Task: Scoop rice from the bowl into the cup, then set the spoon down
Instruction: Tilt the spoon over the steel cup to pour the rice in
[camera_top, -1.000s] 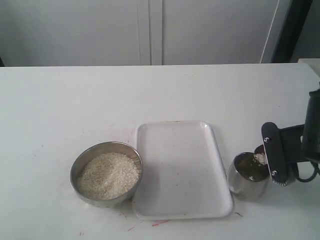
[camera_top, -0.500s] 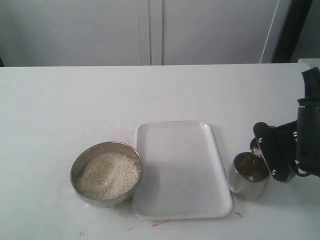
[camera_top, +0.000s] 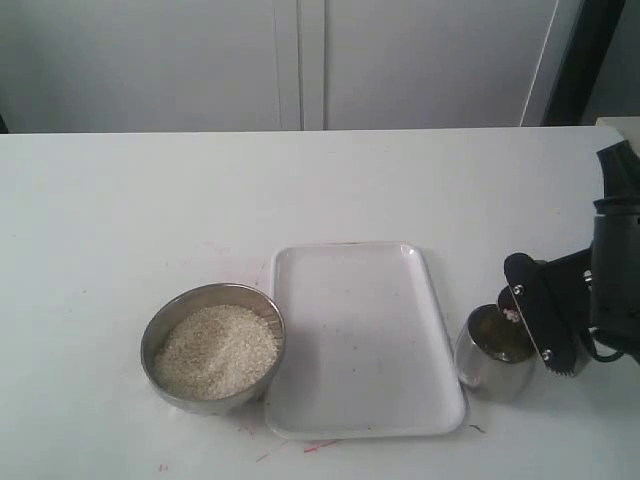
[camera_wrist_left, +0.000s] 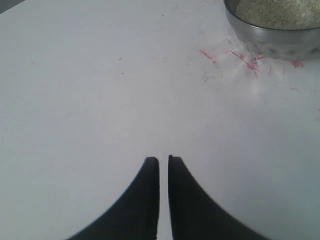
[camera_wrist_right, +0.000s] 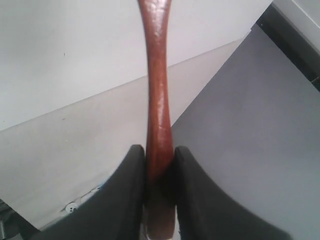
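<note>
The grey metal bowl (camera_top: 212, 346) holds a heap of off-white rice (camera_top: 216, 350) left of the tray; its rim (camera_wrist_left: 272, 35) also shows in the left wrist view. The shiny steel cup (camera_top: 494, 354) stands right of the tray. My right gripper (camera_top: 535, 318) hangs over the cup's far rim, shut on the reddish-brown spoon (camera_wrist_right: 158, 115), whose handle runs between the fingers. The spoon's bowl is tipped at the cup mouth with a few grains (camera_top: 510, 314) showing. My left gripper (camera_wrist_left: 163, 161) is shut on nothing above bare table, out of the exterior view.
A white rectangular tray (camera_top: 360, 340) lies between bowl and cup. Red scribble marks (camera_wrist_left: 235, 57) stain the table near the bowl. The table's right edge is close behind the right arm (camera_top: 612, 270).
The right gripper has rolled over the cup, tipping the spoon. The pile of rice seen on the spoon a second ago has mostly gone from it.
</note>
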